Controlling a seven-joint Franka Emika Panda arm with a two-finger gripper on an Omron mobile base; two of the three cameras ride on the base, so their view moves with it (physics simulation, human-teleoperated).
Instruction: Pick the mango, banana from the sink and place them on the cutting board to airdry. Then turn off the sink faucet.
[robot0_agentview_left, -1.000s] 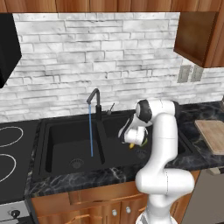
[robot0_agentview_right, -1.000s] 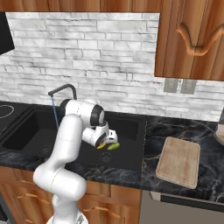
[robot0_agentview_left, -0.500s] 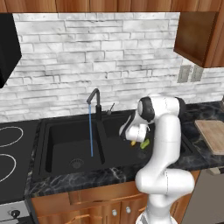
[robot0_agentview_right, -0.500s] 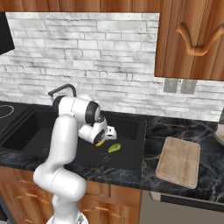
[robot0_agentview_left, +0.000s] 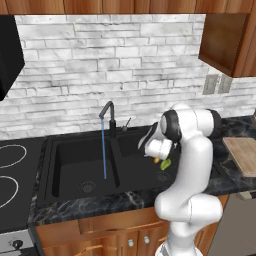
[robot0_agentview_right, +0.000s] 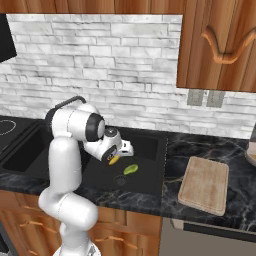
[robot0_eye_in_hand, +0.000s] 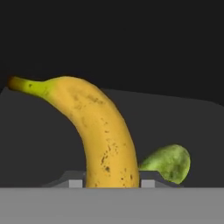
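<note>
left base: tool (robot0_agentview_left: 159, 159) sits low over the right basin of the sink (robot0_agentview_left: 70, 145), a yellow tip of banana (robot0_agentview_left: 156, 160) poking out at its end. mango (robot0_agentview_left: 165, 163) lies just past and below the tool on the basin floor. faucet (robot0_agentview_left: 108, 119) stands off to the tool's side with water running. board (robot0_agentview_left: 243, 154) is on the bench well away from the tool, on the far side of the arm.

right base: tool (robot0_agentview_right: 118, 155) clenched on the banana (robot0_agentview_right: 114, 160), which hangs under it clear of the basin floor as far as i can tell. mango (robot0_agentview_right: 131, 169) is just beside, apart from the tool. board (robot0_agentview_right: 205, 184) is far off across the bench (robot0_agentview_right: 220, 150).

hand: banana (robot0_eye_in_hand: 98, 131) fills the gap between the two fingers, gripped across its thick middle, stem end arcing up and away. mango (robot0_eye_in_hand: 168, 162) peeks out behind one finger.

handling, my read: banana is light, soft-skinned, curved, probably wet, so likely to pivot or slide in the pinch. mid-body grip near balance point looks right; keep the squeeze modest to avoid bruising. mango is rounder and likely slick; take it across the narrow width.
</note>
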